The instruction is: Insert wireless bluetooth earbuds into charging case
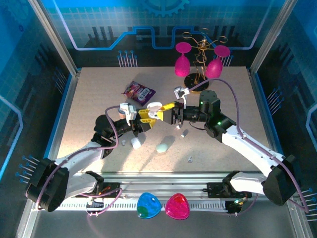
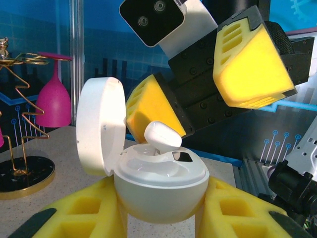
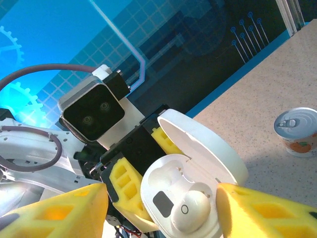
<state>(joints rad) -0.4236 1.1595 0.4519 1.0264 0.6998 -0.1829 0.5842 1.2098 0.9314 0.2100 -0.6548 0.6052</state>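
Observation:
My left gripper [image 2: 161,218] is shut on an open white charging case [image 2: 158,188], held above the table with its lid [image 2: 98,126] standing up. One white earbud [image 2: 162,136] rests in a well of the case and sticks up above the rim. In the right wrist view the earbud [image 3: 190,210] lies in the case [image 3: 166,186] between the spread yellow pads of my right gripper [image 3: 161,208], which is open and touches nothing. The other well is empty. From above, both grippers [image 1: 148,114] [image 1: 163,113] meet mid-table at the case [image 1: 154,105]. Loose earbuds [image 1: 184,133] [image 1: 190,159] lie on the table.
A shut white case [image 1: 135,143] and a mint case [image 1: 162,147] lie near the front. A purple packet [image 1: 139,92] and a gold rack with pink glasses [image 1: 200,59] are at the back. A small can [image 3: 296,130] stands on the table.

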